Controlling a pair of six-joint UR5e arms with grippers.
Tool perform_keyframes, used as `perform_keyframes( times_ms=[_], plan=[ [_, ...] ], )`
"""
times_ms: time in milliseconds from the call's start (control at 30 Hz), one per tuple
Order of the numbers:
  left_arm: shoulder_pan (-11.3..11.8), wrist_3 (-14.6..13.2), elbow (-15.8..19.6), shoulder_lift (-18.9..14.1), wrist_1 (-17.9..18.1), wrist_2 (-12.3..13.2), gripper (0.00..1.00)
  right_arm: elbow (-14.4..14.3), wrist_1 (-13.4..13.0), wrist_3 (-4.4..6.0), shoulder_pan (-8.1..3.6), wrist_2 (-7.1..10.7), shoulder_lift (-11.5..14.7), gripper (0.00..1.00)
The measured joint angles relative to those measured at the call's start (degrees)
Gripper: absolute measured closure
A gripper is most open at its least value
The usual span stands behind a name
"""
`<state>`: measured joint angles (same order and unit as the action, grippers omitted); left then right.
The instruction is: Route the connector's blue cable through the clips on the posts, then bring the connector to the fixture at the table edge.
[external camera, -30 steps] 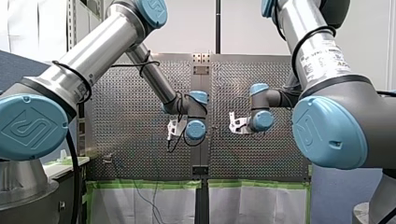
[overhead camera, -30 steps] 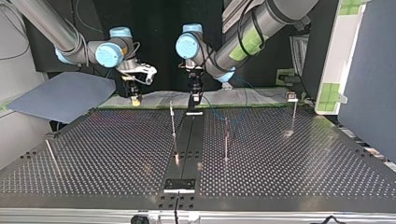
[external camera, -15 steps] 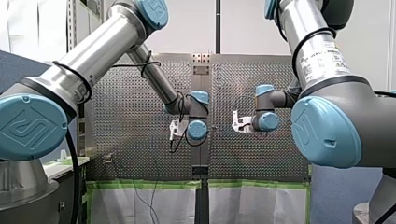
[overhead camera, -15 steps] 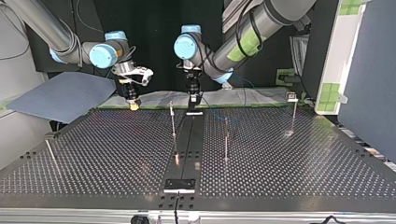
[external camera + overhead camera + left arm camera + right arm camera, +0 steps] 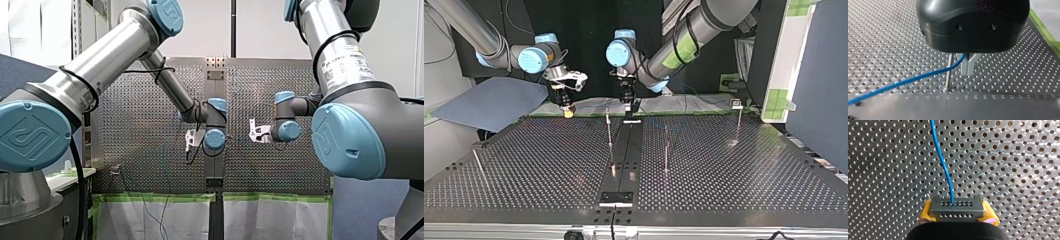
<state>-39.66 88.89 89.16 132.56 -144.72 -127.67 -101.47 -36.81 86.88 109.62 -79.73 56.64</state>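
Upper centre in the top view, left gripper [image 5: 629, 109] pinches thin blue cable [image 5: 910, 80] just beside slim metal post [image 5: 948, 72]; right gripper [image 5: 957, 216] clamps grey connector block [image 5: 956, 206].

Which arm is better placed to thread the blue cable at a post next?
Left, probably. My left gripper pinches the blue cable right beside a post, while my right gripper only holds the connector.

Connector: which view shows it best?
Right wrist view: connector sits close up, clamped between right gripper's yellow pads, blue cable leaving its face. Top view: too small to make out. Front and left wrist: not visible.
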Motion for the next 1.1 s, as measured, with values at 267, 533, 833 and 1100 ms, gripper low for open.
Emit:
perform_keyframes(
  times_ms=[267,533,833,1100],
  plan=[
    [-0.2,1.1,-1.6,1.8,-1.1,-0.5,1.0,0.0,0.0,0.27,-0.89,0.0,-0.1,1.0],
    [0.2,1.3,-3.2,1.9,-1.5,-0.2,1.0,0.0,-0.1,0.32,-1.76,0.0,-0.2,1.0],
    [0.5,1.3,-4.0,2.0,-1.7,0.3,1.0,0.0,-0.1,0.38,-2.64,-0.06,-0.3,1.0],
    [1.0,1.3,-4.6,2.2,-2.1,1.2,1.0,0.0,-0.2,0.41,-2.79,-0.08,-0.3,1.0]
  ],
)
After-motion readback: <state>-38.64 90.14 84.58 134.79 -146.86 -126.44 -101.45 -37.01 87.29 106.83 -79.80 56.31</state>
